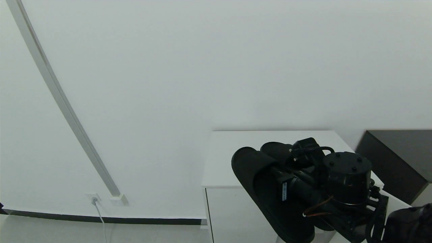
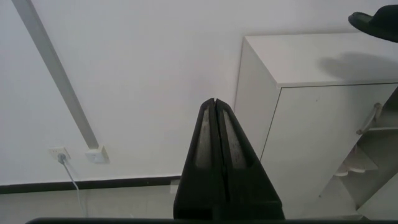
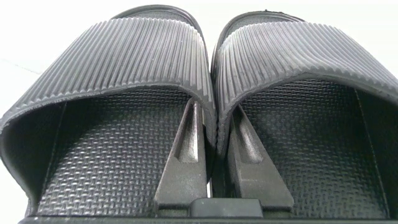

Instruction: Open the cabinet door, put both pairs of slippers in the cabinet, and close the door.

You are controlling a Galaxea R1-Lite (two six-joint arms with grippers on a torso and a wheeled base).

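A pair of black ribbed slippers [image 3: 155, 68] hangs from my right gripper [image 3: 216, 111], which is shut on their two inner edges pressed together. In the head view the slippers [image 1: 260, 182] and right gripper [image 1: 281, 177] are held in front of and slightly above the white cabinet [image 1: 226, 162]. My left gripper [image 2: 214, 104] is shut with nothing in it, held off to the cabinet's [image 2: 298, 62] left side. At the cabinet's front, slanted white shelves [image 2: 373, 155] show inside an opening. A slipper tip [image 2: 376, 22] pokes in above the cabinet top.
A white wall runs behind the cabinet with a diagonal grey trim strip [image 1: 57, 91]. A wall socket with a white cable [image 1: 96, 202] sits low on the left. A dark cabinet [image 1: 398, 162] stands to the right of the white one.
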